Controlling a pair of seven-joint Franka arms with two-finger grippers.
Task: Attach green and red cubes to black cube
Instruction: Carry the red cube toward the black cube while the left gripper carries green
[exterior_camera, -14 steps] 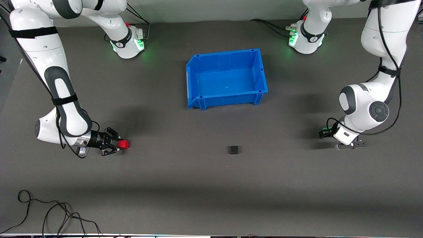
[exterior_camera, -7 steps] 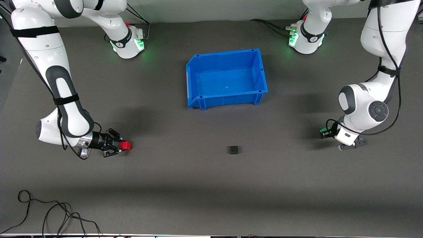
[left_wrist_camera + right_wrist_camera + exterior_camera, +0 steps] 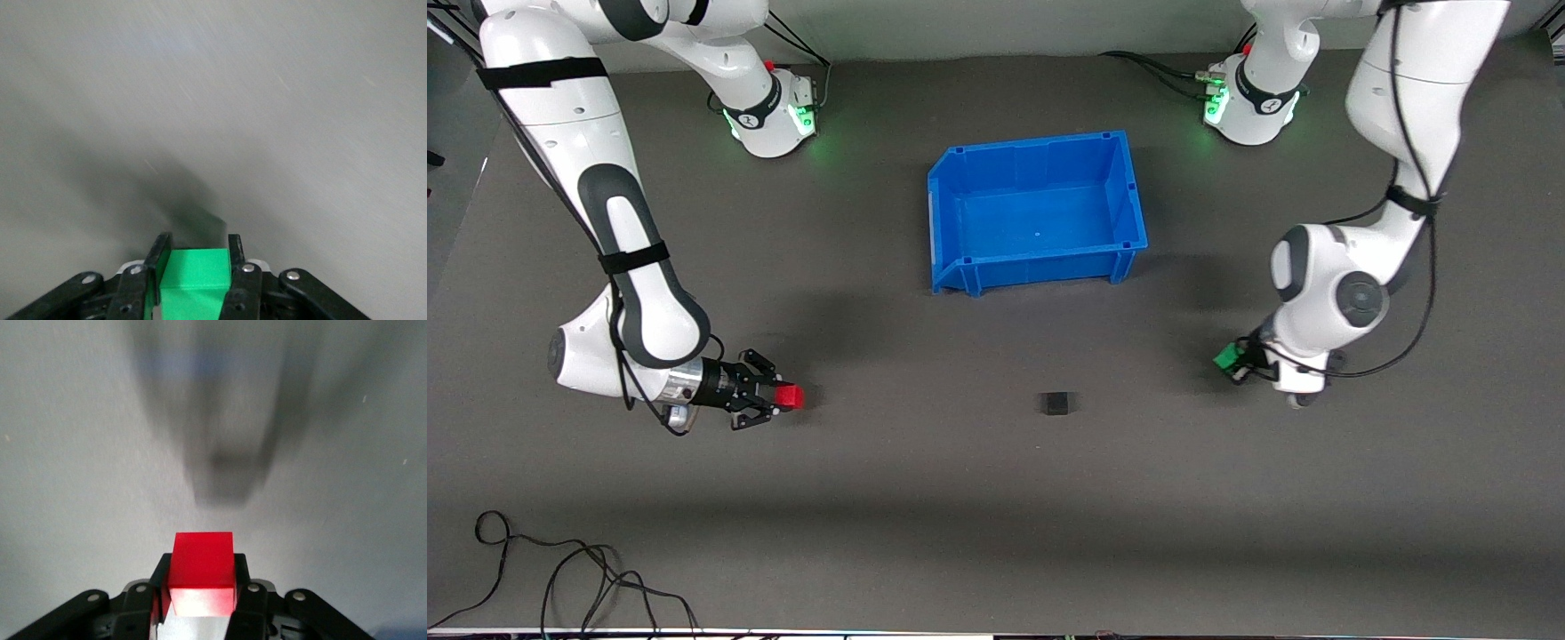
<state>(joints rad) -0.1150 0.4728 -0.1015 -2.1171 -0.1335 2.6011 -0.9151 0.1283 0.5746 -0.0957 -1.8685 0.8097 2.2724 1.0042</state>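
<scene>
Front view shows the big dark bench [image 3: 996,498] with a blue bin [image 3: 1037,210] sitting toward the edge where the robot bases stand, about midway between the two arms. Nothing is in the bin.

Both arms carry a cube, so the picking up looks done. The right tool [image 3: 769,399] is over the bench toward the right arm's end, and it is clenched on the red cube [image 3: 788,396]. From the right wrist view, the red cube [image 3: 202,568] sits squeezed between the two fingers and sticks out past their tips. The left tool [image 3: 1240,363] is over the bench toward the left arm's end, and it grips the green cube [image 3: 1228,357]. From the left wrist view, the green cube [image 3: 194,275] is held snug between the fingers.

The black cube [image 3: 1056,404] sits alone on the bench, between the two tools and nearer the front camera than the bin. Neither colored cube touches it; both are well apart from it.

So what I think is left is this: bring each cube to the black cube and stick them on. No joining is done yet.
</scene>
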